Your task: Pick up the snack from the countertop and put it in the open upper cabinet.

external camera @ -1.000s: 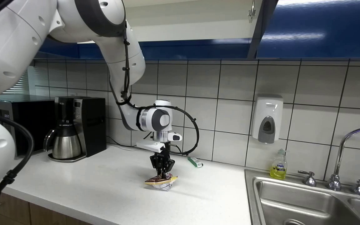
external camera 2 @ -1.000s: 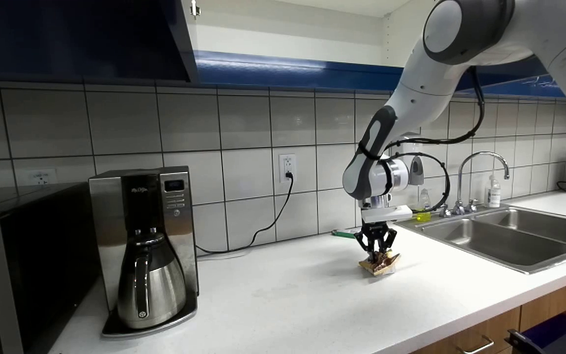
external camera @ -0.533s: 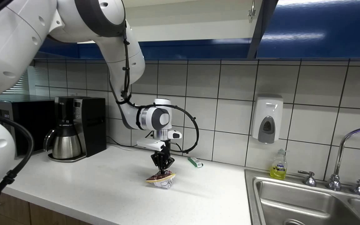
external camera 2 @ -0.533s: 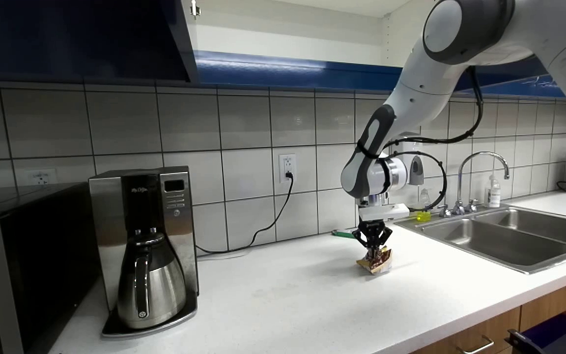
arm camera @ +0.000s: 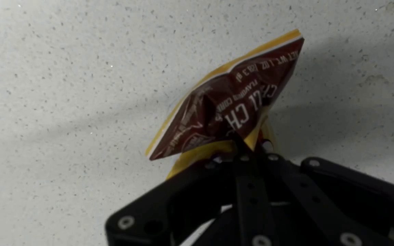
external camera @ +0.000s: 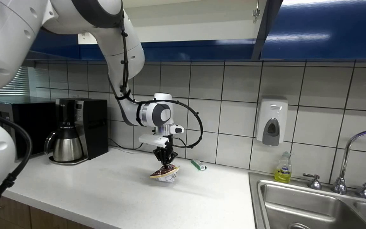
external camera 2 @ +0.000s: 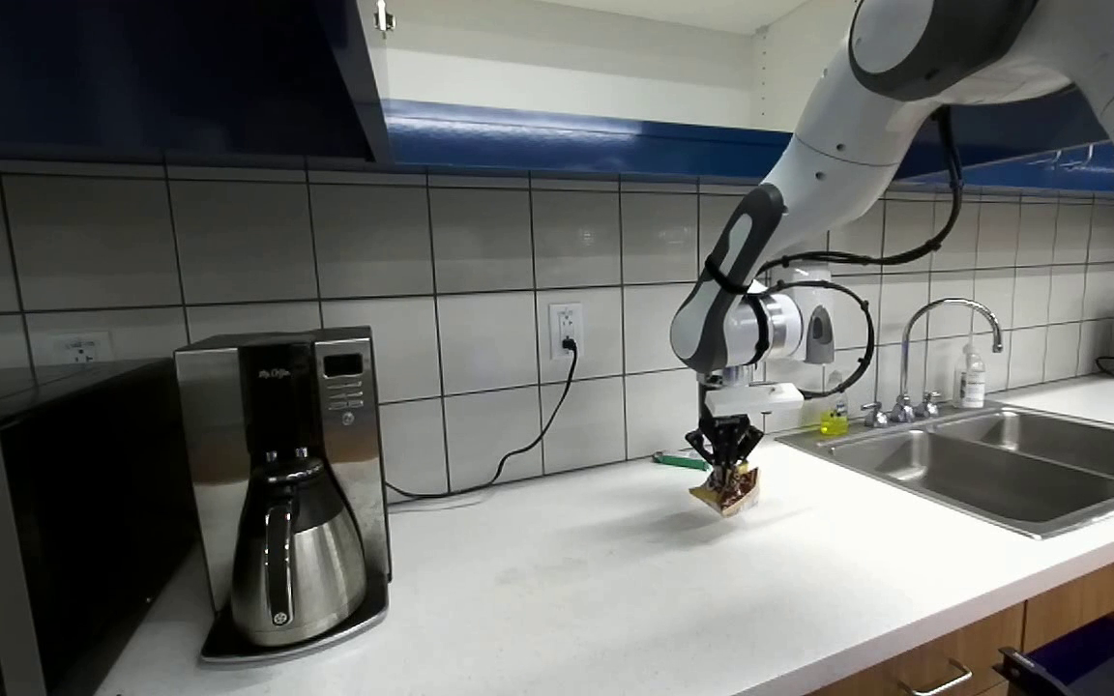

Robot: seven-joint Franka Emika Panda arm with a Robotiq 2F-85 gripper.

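The snack, a brown-red, yellow-edged packet with a whitish side, hangs tilted from my gripper in both exterior views (external camera: 167, 175) (external camera 2: 733, 496). My gripper (external camera: 166, 165) points down and is shut on the packet's upper middle, pinching it. In the wrist view the snack (arm camera: 231, 99) bulges out beyond the black fingers (arm camera: 250, 148), which hide part of it. It appears a little above the white countertop (external camera: 113, 194), with a shadow beneath. The upper cabinet (external camera 2: 576, 135), with blue frame and white interior, stands open high above in both exterior views.
A thin green-and-white item (external camera: 198, 165) lies by the tiled wall behind the gripper. A coffee machine (external camera 2: 281, 483) and a black microwave (external camera 2: 83, 503) stand at one end, the steel sink (external camera: 256, 197) at the other. Raised cabinet doors (external camera: 326, 30) (external camera 2: 151, 77) flank the opening.
My gripper has closed further, bunching the packet's top, and has risen with it. The snack has lifted from the counter and shifted slightly toward the wall. The arm has moved up.
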